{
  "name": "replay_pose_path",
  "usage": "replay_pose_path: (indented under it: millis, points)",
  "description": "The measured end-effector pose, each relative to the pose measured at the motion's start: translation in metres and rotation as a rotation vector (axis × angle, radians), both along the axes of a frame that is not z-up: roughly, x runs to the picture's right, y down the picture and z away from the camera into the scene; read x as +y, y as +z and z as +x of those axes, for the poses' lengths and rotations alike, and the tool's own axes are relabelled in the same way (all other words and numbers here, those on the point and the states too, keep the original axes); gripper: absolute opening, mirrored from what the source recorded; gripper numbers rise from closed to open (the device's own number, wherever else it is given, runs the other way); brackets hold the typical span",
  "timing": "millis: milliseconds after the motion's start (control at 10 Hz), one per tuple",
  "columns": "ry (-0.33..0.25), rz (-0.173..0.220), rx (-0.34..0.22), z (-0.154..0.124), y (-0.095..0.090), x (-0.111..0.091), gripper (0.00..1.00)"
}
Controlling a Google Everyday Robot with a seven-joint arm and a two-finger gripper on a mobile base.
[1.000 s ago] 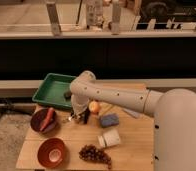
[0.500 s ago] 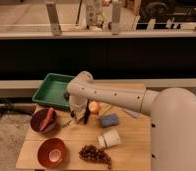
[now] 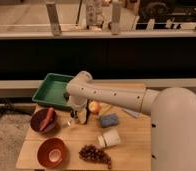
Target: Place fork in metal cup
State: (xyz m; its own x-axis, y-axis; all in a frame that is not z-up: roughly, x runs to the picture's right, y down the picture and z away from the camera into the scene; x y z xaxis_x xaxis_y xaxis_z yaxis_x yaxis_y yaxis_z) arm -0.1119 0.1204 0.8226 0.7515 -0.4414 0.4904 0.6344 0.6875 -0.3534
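Observation:
My gripper [image 3: 80, 117] hangs from the white arm [image 3: 116, 96] and is low over the wooden table [image 3: 131, 150], between the dark bowl [image 3: 43, 121] and an orange fruit [image 3: 94, 106]. A small silvery glint [image 3: 70, 121] sits just left of the gripper. I cannot tell whether it is the fork or the metal cup. Neither one shows clearly, and the gripper hides the spot beneath it.
A green tray [image 3: 52, 91] sits at the back left. The dark bowl holds a red item [image 3: 48, 118]. An orange bowl [image 3: 52, 152] stands at the front left, with grapes [image 3: 95, 154], a white cup [image 3: 109, 139] on its side and a blue sponge [image 3: 109, 120] to its right.
The arm's wrist has shifted slightly to the left. The gripper stays low over the same spot beside the dark bowl.

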Motion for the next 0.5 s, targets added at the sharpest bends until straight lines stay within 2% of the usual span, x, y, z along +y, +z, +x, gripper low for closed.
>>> replay_pose_path:
  millis: [500]
  points:
    - [-0.006, 0.003, -0.001, -0.0013, -0.0006, 0.0000, 0.80]
